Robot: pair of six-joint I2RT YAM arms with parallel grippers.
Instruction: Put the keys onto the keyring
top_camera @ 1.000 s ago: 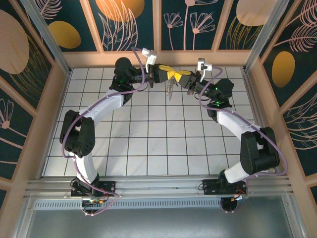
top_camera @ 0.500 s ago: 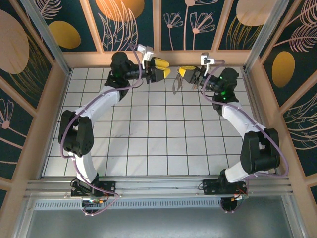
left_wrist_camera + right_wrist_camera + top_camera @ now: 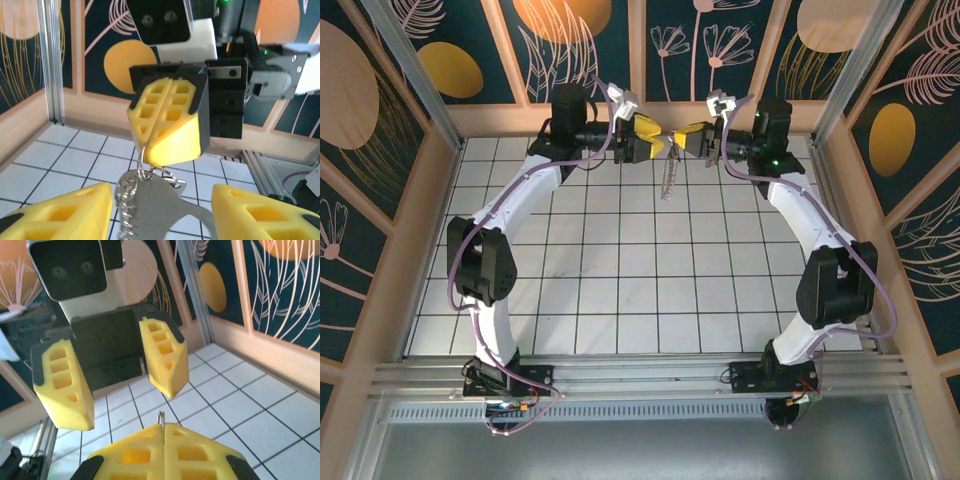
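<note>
— Where's the keyring [image 3: 142, 160] right now?

— Up in the air over the far end of the desk [image 3: 620, 290], clear of the tiles. The right tool [image 3: 167, 125] has its yellow wedges pressed together on the top of the thin wire loop. In the right wrist view a sliver of wire pokes out of the seam between them.

— And the left tool [image 3: 655, 141]?

— Spread, pinching nothing. It faces the right tool almost tip to tip. In its own wrist view the hanging bunch sits between its two fingers [image 3: 65, 215], just ahead of them.

— So which way does the metal lie from it?

— Straight ahead and a touch low. The bunch hangs down from the right tool's tips with its long axis vertical, so it crosses the line the two tools share. The right arm is the one touching it. The left is just beside it and free, so I'd judge any next grab falls to the left, closing on whatever hangs under the loop.

— Count for me.

— Two arms, two tools. One flat silver key [image 3: 167, 207] is plain, hanging from the loop. To its left is a toothed silvery strip [image 3: 125, 212]. It may be a second key seen edge-on, but I can't tell. A second small ring [image 3: 172, 176] seems to sit just behind the key's head. Beyond that the bunch is too tangled for a firmer count.
</note>
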